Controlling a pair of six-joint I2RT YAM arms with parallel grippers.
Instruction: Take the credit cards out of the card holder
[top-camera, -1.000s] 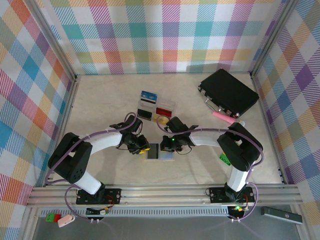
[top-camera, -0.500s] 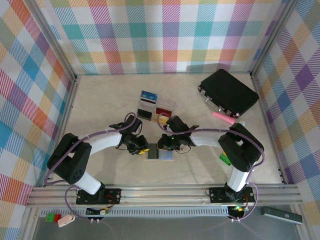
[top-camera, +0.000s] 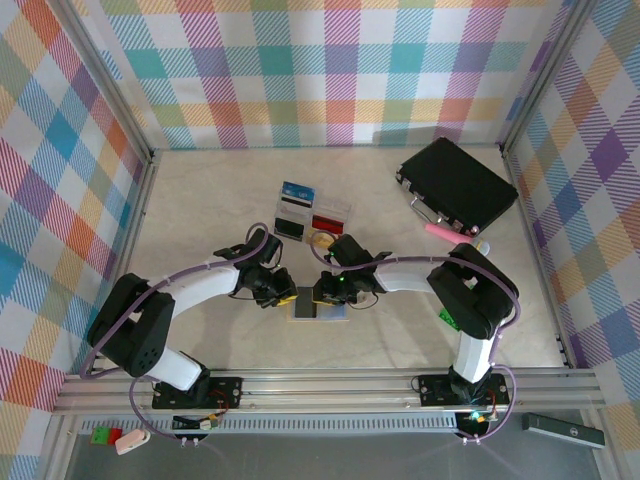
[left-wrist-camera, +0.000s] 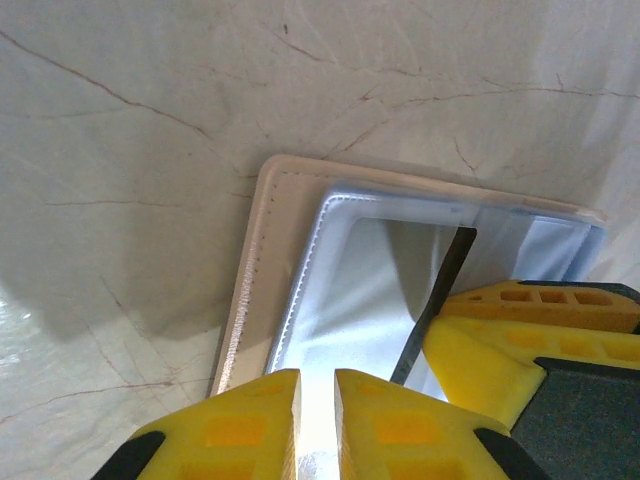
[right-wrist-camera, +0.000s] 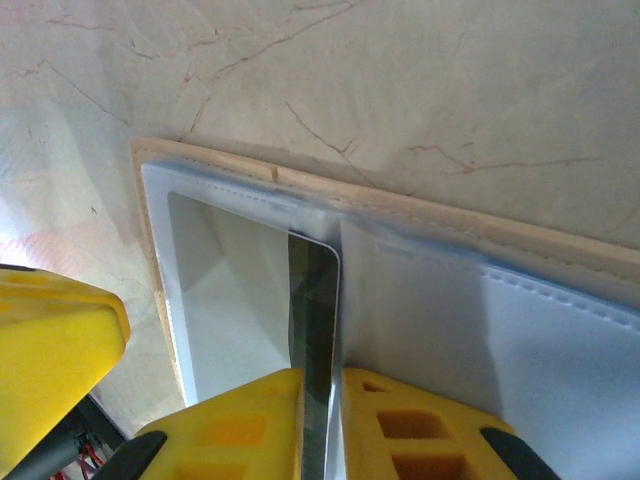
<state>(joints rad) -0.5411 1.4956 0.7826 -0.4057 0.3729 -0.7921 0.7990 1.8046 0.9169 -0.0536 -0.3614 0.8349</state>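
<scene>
1. The table (top-camera: 200, 200) is carrying everything on its pale, veined top.
2. The black case (top-camera: 458, 184) is lying in the far right corner.
3. The left arm (top-camera: 205, 285) and the right arm (top-camera: 410, 272) are reaching inward from the near edge, and their wrists are meeting over the holder.
4. The clear tray (top-camera: 312, 215) is sitting around mid-table with cards in its compartments, well apart from the case.
5. The card holder (top-camera: 334, 313) (left-wrist-camera: 330, 270) (right-wrist-camera: 560, 350) is lying open and flat between mid-table and the near edge, about halfway between the left and right edges.
6. The credit card (right-wrist-camera: 312, 300) (left-wrist-camera: 437, 300) is lying flat in the holder's windowed panel, close to the fold. The right jaws are opening over it, with yellow fingers (right-wrist-camera: 400, 430) standing slightly apart.
7. The left jaws are resting low over the same panel. Their fingers (left-wrist-camera: 235, 425) are standing almost together with a thin slit between them, and I cannot tell whether they are pinching anything.
</scene>
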